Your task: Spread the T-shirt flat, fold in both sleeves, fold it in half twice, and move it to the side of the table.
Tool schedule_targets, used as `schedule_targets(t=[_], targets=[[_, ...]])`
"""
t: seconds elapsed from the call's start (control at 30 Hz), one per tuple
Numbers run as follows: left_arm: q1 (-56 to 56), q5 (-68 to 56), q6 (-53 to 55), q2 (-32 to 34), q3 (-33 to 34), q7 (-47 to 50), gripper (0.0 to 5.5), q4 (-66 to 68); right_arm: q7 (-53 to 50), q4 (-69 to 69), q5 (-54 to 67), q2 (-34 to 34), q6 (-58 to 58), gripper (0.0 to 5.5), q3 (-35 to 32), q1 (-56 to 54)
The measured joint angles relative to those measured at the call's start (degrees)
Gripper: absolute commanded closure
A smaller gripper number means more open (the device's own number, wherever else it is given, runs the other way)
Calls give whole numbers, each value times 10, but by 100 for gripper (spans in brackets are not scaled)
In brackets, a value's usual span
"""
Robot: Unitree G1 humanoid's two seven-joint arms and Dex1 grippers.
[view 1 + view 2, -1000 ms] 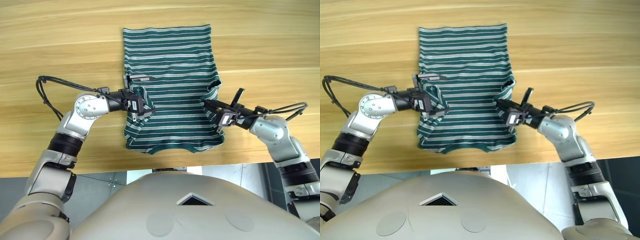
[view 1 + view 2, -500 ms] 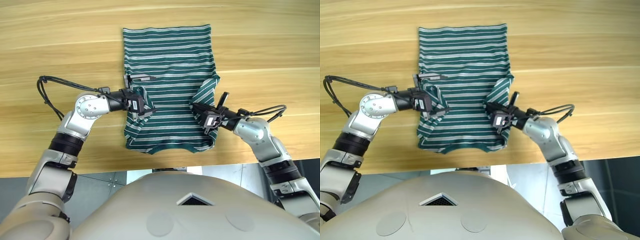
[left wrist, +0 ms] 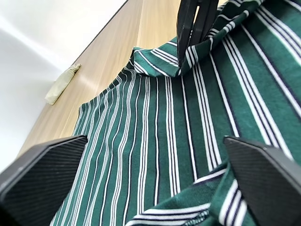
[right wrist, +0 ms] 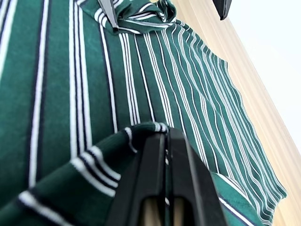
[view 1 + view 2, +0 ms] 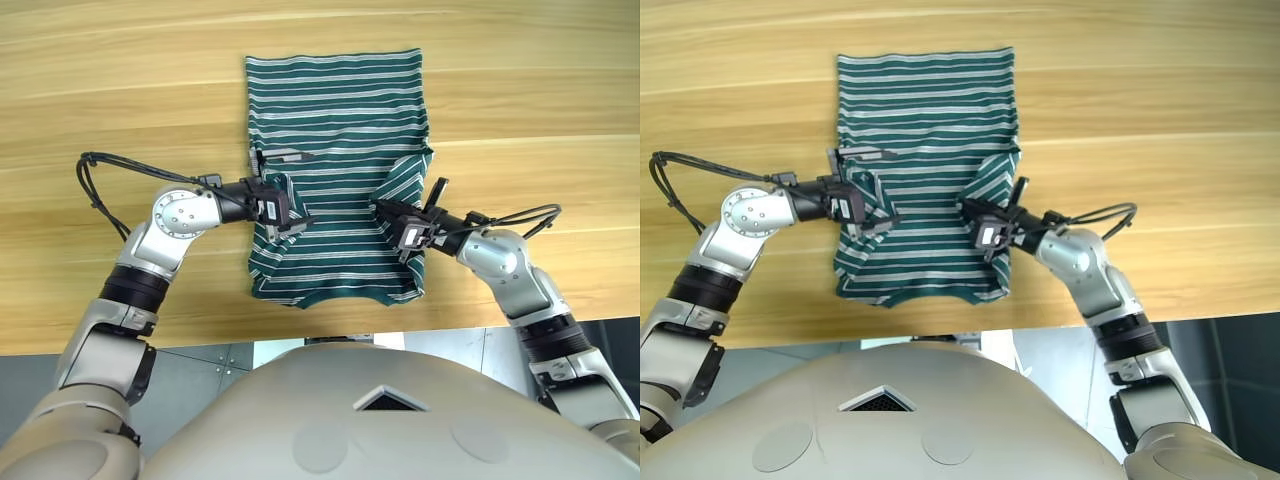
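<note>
Head view: the T-shirt (image 5: 335, 110) lies flat mid-table (image 5: 120, 80); its left sleeve (image 5: 272, 185) looks folded in. Left wrist view: the left gripper (image 3: 155, 183) gapes wide above the cloth. Right wrist view: the right gripper (image 4: 162, 141) pinches the right sleeve (image 4: 141, 129), mid-fold. Both halvings and the move remain.

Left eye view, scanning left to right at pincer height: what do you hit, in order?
Left arm's black cable loop → left pincer, open → flat striped middle of the T-shirt → right pincer, shut on the T-shirt's sleeve → right arm's cable loop → bare wooden table.
</note>
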Motion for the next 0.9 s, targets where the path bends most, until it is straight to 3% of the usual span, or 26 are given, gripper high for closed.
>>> schedule_targets(t=[0.17,0.77,0.9], targets=[[0,0,0,-2,0,0,10,0,2,18,-1,8,4,548,9,-9],[0,-1,0,-6,-1,-1,10,0,36,3,98,37,17,221,18,-24],[0,-5,0,-6,-1,-4,10,-2,54,-50,183,22,24,159,-38,-21]])
